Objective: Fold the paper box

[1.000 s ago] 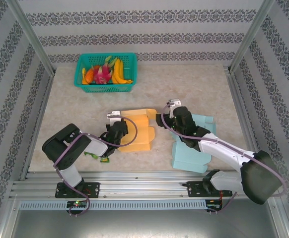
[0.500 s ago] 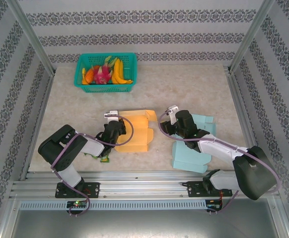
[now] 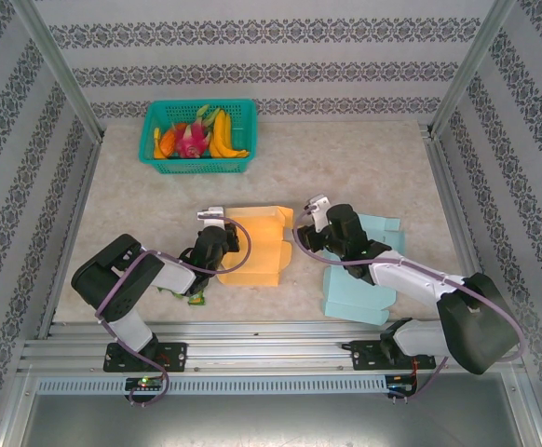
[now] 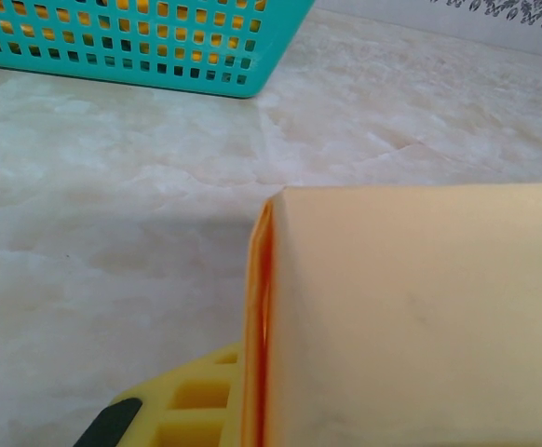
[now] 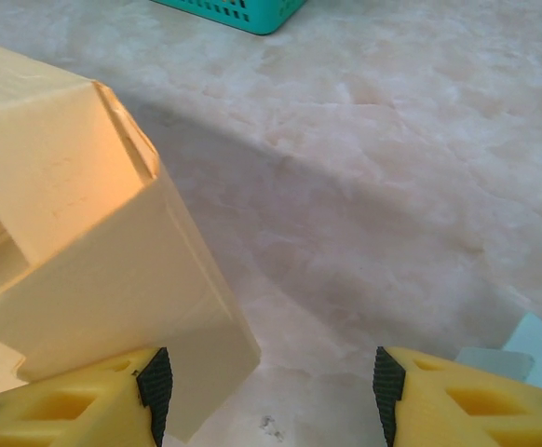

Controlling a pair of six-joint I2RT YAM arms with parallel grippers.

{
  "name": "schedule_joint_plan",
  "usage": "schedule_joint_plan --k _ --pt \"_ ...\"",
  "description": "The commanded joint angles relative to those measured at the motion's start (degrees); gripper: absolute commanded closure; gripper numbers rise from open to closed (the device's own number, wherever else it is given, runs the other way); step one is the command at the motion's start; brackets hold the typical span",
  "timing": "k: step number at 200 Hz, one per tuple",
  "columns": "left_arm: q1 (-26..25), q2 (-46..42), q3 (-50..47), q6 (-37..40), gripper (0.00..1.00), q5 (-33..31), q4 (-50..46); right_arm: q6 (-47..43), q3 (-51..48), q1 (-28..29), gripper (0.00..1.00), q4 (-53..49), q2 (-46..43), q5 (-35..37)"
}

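Note:
The orange paper box (image 3: pixel 257 247) lies partly folded in the middle of the table. My left gripper (image 3: pixel 217 244) is shut on the box's left wall. In the left wrist view that wall (image 4: pixel 411 317) stands on edge against one yellow finger (image 4: pixel 182 410), and the other finger is hidden behind it. My right gripper (image 3: pixel 306 228) is at the box's right side, open. In the right wrist view a pale flap of the box (image 5: pixel 113 279) reaches in beside the left fingertip (image 5: pixel 155 386), with bare table between the pads.
A teal basket (image 3: pixel 197 137) of toy fruit stands at the back left. A flat light-blue paper box (image 3: pixel 359 279) lies under my right arm, right of the orange one. Metal frame posts and rails border the table.
My right gripper has moved slightly left and lower toward the box's right side, and the upper right flap still stands out. My left gripper has stayed shut on the left wall.

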Motion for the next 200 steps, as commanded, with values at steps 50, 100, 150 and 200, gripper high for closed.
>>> schedule_joint_plan --k 50,100,150,200 --pt "0.6 0.1 1.2 -1.1 1.00 1.9 1.6 1.3 2.3 1.7 0.39 5.2 3.1 0.1" --pt "0.6 -0.2 2.1 -1.4 1.00 1.3 -0.2 0.7 2.6 2.8 0.40 7.3 5.1 -2.2" --pt "0.6 0.2 3.0 -2.3 1.00 1.0 -1.2 1.3 2.7 5.0 0.44 10.3 6.8 -3.5" --pt "0.1 0.8 3.6 -2.9 1.00 0.3 -2.0 3.2 4.2 7.6 0.51 13.5 10.4 -1.4"
